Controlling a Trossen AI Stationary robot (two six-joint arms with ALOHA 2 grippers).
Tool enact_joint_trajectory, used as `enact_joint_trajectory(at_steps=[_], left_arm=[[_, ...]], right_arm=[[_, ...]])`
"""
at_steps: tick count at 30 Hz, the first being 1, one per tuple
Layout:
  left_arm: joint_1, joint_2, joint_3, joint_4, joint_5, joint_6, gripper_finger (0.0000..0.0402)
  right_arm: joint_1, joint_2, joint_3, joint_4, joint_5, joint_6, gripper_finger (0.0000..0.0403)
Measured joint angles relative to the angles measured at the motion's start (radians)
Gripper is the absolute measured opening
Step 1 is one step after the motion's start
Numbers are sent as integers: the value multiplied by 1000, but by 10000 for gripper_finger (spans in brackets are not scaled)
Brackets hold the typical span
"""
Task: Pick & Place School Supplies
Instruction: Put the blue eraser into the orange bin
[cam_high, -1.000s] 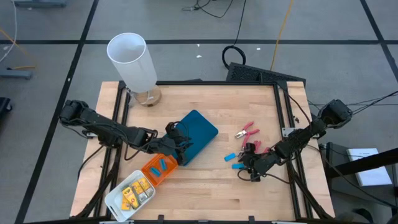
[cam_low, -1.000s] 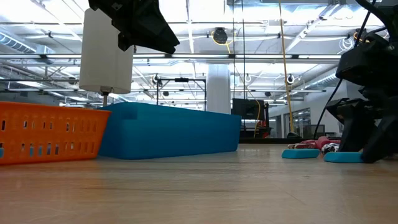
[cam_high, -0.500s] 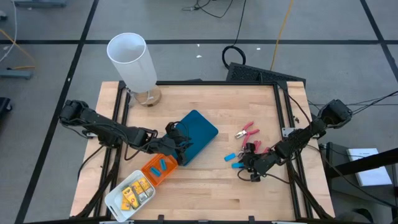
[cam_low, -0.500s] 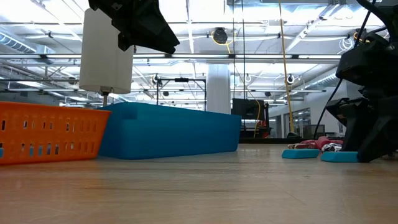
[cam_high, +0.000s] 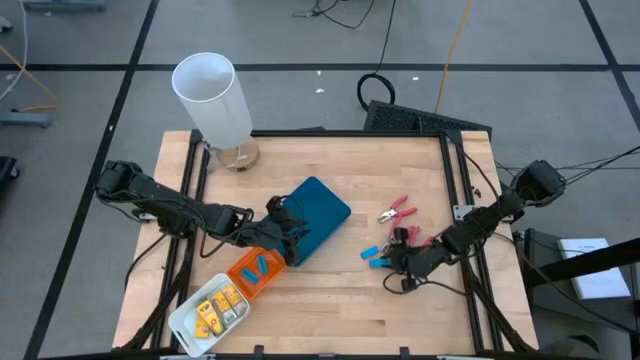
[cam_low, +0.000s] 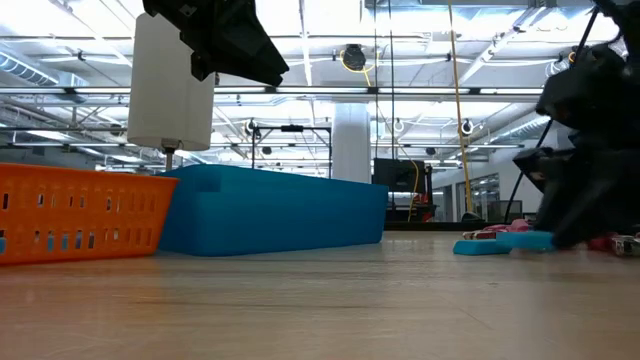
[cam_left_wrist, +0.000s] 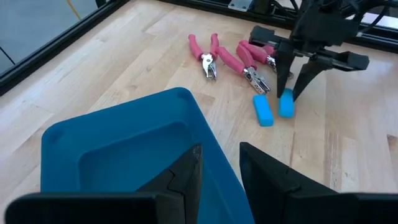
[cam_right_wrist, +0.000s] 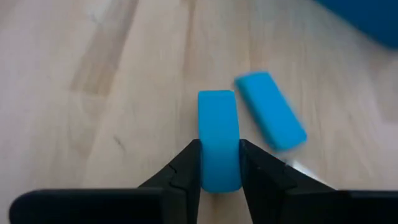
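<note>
My right gripper (cam_right_wrist: 219, 163) pinching light-blue oblong piece (cam_right_wrist: 219, 138) across short side, long axis pointing away from jaws, right of centre in high view; second blue piece (cam_right_wrist: 271, 118) just beside on table. Left gripper (cam_left_wrist: 219, 171) jaws narrow, empty, over teal tray (cam_left_wrist: 118, 152). Orange tray (cam_high: 254, 270) holds blue pieces, white tray (cam_high: 186, 322) yellow blocks (cam_high: 218, 305). Pink pliers (cam_left_wrist: 208, 54) near

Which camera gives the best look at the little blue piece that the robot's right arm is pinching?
The right wrist view: the light-blue piece fills the middle, clamped between the right tool's fingers. The left wrist view shows it small and farther off; the low view edge-on, just off the table; the high view only as a speck.
</note>
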Motion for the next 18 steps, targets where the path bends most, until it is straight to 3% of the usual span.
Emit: enact_joint_trajectory(at_steps=[11,18], left_arm=[[3,0,0,30,38,-68,114],[36,55,0,60,90,-175,127]], right_arm=[[-81,-1,0,162,6,-229,86],[-126,-2,1,270,134,-403,86]])
